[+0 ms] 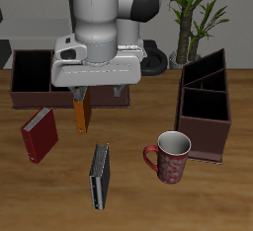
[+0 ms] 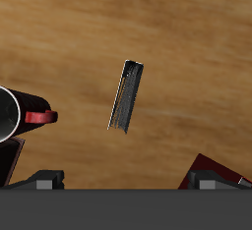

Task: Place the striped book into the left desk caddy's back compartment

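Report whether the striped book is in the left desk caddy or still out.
Out. The striped book lies on the bare table near its front edge, apart from the left desk caddy, beside the mug.

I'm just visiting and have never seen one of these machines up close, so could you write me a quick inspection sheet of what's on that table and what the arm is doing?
Surface: wooden table, no spills seen.
Job's things: striped book stands on edge near the front edge, untouched; left desk caddy stands upright, its back compartment holds nothing seen.
Clutter: red book; orange book; patterned red mug beside the right caddy; the right caddy itself.
Hand: the hand hangs above the table behind the striped book and holds nothing; whether open or shut cannot be told.
Cables: nothing seen.
Surroundings: potted plant behind the table.
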